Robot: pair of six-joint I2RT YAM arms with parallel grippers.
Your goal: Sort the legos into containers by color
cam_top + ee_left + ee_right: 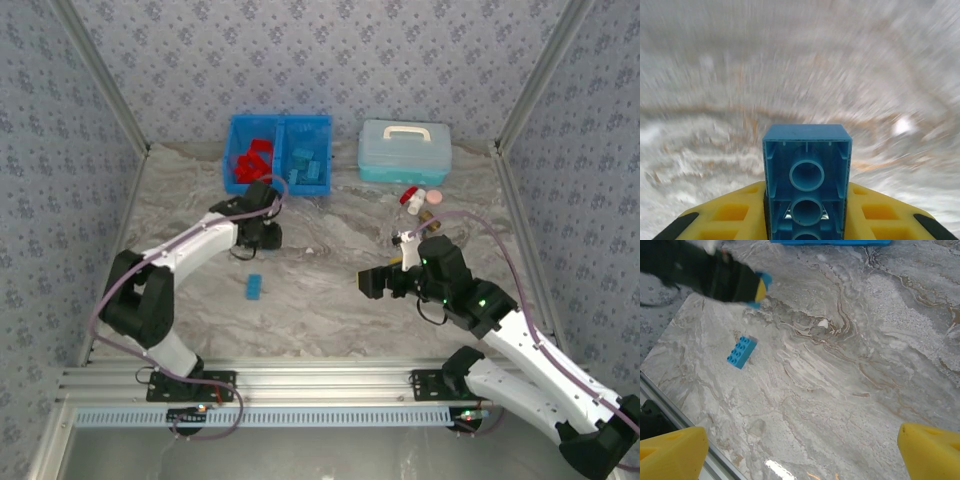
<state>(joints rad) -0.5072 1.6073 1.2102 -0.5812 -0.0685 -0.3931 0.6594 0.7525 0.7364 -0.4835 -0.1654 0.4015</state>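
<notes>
My left gripper [807, 202] is shut on a blue lego [807, 172], held hollow side up between the yellow fingers [730, 212]. From above, this gripper [262, 238] hangs over the table just in front of the blue bin [280, 121]. The bin's left compartment holds red legos [255, 160] and its right one blue legos [308, 168]. Another blue lego [255, 287] lies studs up on the table [741, 351]. My right gripper [372, 283] is open with nothing between its fingers [932, 447], hovering over bare marble right of that lego.
A pale blue case [404, 150] with a white handle stands at the back right. A red-and-white capped bottle [413, 197] lies in front of it, near my right arm. A small white speck [823, 323] sits mid-table. Patterned walls close in three sides.
</notes>
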